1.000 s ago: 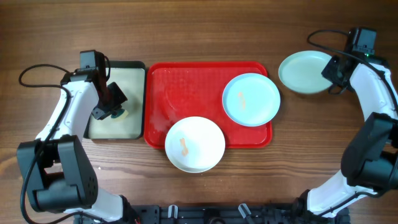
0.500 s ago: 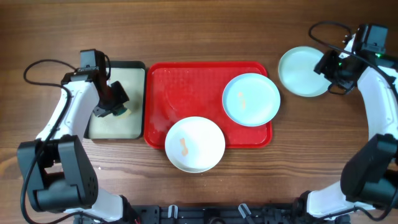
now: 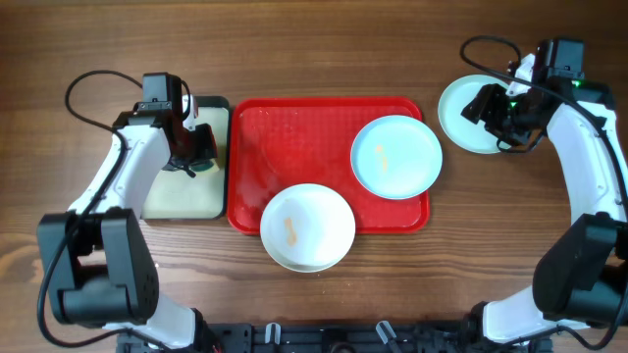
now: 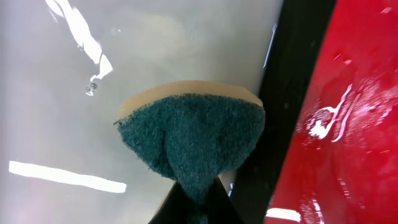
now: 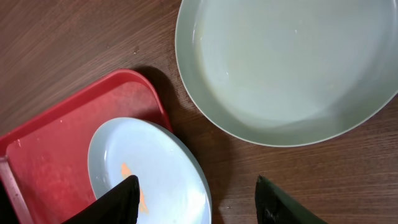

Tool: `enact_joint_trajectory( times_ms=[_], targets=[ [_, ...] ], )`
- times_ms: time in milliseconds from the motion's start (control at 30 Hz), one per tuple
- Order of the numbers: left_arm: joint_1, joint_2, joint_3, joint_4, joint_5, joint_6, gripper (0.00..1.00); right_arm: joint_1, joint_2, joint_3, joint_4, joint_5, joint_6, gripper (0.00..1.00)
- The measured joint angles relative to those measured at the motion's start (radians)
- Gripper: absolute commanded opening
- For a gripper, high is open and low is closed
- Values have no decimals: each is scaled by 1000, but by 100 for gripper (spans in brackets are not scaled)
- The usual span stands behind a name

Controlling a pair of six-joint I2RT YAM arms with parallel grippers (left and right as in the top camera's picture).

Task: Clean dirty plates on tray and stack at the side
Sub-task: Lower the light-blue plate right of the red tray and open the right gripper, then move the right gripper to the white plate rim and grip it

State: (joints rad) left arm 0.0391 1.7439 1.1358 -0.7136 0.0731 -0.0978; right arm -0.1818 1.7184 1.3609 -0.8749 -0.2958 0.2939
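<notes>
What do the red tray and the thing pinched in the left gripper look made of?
Red tray: probably hard plastic, glossy, with sharp white glare streaks. Sponge in the left gripper: dark green fuzzy scouring face on a tan foam backing, matte; soft, by the way it folds.

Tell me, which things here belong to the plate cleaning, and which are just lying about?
Job: red tray, blue plate, white plate, side plate, sponge, small tray.
Lying about: only the cables.
</notes>
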Motion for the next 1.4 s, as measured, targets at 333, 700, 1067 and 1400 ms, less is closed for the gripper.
enact_joint_trajectory(
  times_ms=[333,700,1067,1400],
  targets=[
    [-47,66,0,0,-1,46,4,0,0,0,0,0,0,61],
    [-97,71,0,-9,-31,53,4,0,0,0,1,0,0,61],
    [-101,39,0,-15,-101,19,4,115,0,0,-33,-60,-99,61],
    [-104,-95,14,-42,-148,-134,4,481,0,-1,-282,-69,-119,43]
  ],
)
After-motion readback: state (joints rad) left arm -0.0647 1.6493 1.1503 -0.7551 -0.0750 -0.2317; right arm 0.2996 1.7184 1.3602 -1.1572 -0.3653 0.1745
